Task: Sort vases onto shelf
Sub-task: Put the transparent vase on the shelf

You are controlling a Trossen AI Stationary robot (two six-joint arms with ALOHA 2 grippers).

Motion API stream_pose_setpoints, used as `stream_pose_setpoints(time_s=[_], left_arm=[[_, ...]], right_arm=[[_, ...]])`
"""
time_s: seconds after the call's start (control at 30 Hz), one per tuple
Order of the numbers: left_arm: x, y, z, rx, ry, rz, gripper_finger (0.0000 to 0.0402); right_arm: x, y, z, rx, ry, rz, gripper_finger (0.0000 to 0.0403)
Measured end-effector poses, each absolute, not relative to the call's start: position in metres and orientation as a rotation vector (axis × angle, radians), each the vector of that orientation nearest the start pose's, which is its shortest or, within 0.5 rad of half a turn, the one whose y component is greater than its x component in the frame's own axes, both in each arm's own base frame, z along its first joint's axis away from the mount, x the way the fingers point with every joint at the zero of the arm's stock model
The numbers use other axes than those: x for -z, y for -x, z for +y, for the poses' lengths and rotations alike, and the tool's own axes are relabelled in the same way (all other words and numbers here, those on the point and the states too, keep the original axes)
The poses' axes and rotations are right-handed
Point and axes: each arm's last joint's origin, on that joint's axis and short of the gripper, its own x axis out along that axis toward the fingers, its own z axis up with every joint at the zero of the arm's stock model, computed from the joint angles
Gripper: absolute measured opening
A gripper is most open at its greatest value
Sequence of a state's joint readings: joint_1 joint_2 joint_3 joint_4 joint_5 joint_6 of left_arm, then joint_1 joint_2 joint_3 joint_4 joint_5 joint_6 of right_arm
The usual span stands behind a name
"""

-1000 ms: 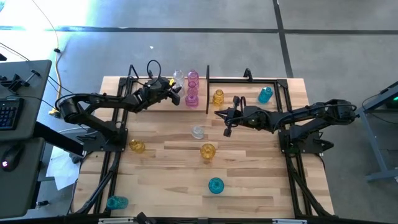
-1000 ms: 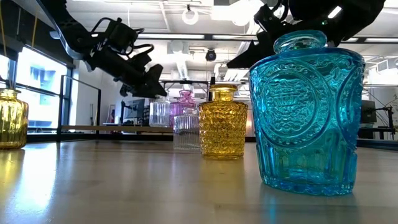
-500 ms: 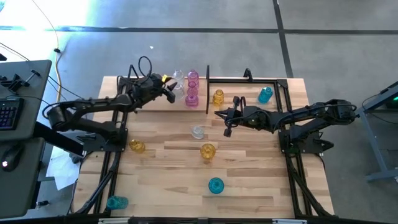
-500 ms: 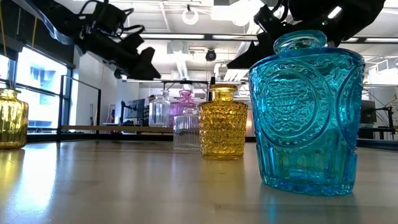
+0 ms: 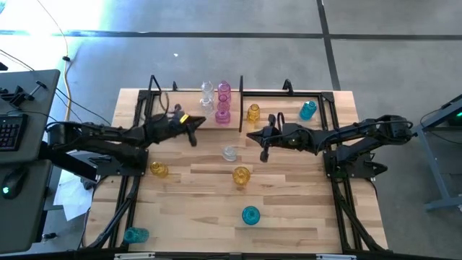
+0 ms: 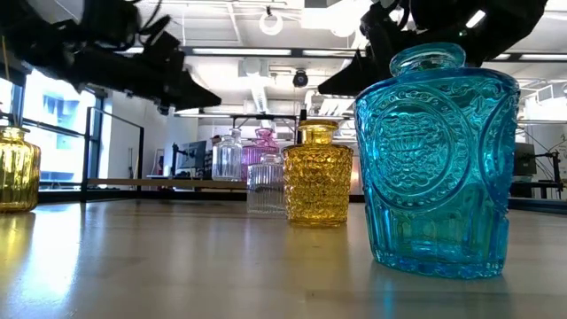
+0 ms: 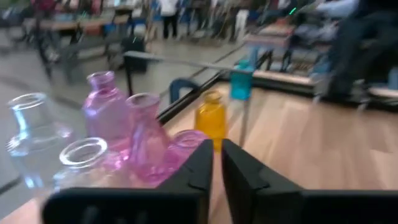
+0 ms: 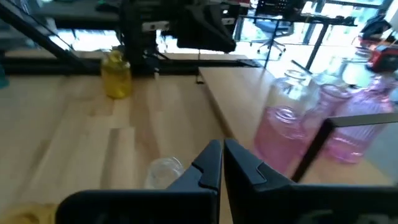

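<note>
Vases on shelf: two clear vases (image 5: 207,90) and a row of pink vases (image 5: 223,103) stand on the shelf (image 5: 238,92) at the far edge of the counter (image 5: 289,217); an amber vase (image 5: 253,113) and a teal vase (image 5: 308,110) stand on the counter to its right.
Vases on counter: a small clear one (image 5: 229,153) near mid-counter; an amber one (image 5: 242,175) just nearer; another amber one (image 5: 159,170) to the left; a teal one (image 5: 250,215) toward the near edge; a teal one (image 5: 135,235) at the near left corner.
Left tool (image 5: 192,131): fingers clenched together, grasping nothing — it hangs above the counter in front of the pink vases, apart from them. The wrist view shows the two fingertips (image 7: 202,165) nearly meeting, with pink and clear vases beyond.
Right tool (image 5: 263,148): clenched shut and empty — above the counter, in front of the far amber vase and right of the small clear vase, touching neither.
Low view: the near teal vase (image 6: 438,159) fills the right side, both arms overhead.
</note>
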State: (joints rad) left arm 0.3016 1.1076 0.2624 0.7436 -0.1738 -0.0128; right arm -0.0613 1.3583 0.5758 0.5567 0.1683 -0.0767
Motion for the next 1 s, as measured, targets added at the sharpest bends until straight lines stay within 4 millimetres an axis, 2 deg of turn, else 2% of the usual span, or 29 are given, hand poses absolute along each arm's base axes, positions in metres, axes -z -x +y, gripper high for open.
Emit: stream_pose_setpoints(time_s=[0.1, 0.2, 0.43, 0.63, 0.83, 1.0], left_arm=[[-0.178, -0.185, 0.057, -0.447, 0.006, 0.025, 0.0006], [-0.171, -0.176, 0.053, -0.443, 0.005, -0.017, 0.001], [-0.162, -0.168, 0.052, -0.453, 0.006, -0.014, 0.0001], [-0.161, -0.168, 0.052, -0.452, 0.005, -0.009, 0.0003], [-0.161, -0.168, 0.052, -0.452, 0.002, -0.008, 0.0003], [-0.161, -0.168, 0.052, -0.452, 0.002, -0.007, 0.0003]], right_arm=[[-0.202, -0.281, -0.012, 0.197, 0.048, 0.222, 0.0008], [-0.194, -0.291, -0.001, 0.184, 0.015, 0.244, 0.0033], [-0.186, -0.321, 0.015, 0.191, -0.081, 0.34, 0.0146], [-0.189, -0.349, 0.01, 0.245, -0.127, 0.545, 0.0229], [-0.198, -0.372, 0.003, 0.289, -0.126, 0.703, 0.0247], [-0.195, -0.387, 0.003, 0.285, -0.108, 0.776, 0.0248]])
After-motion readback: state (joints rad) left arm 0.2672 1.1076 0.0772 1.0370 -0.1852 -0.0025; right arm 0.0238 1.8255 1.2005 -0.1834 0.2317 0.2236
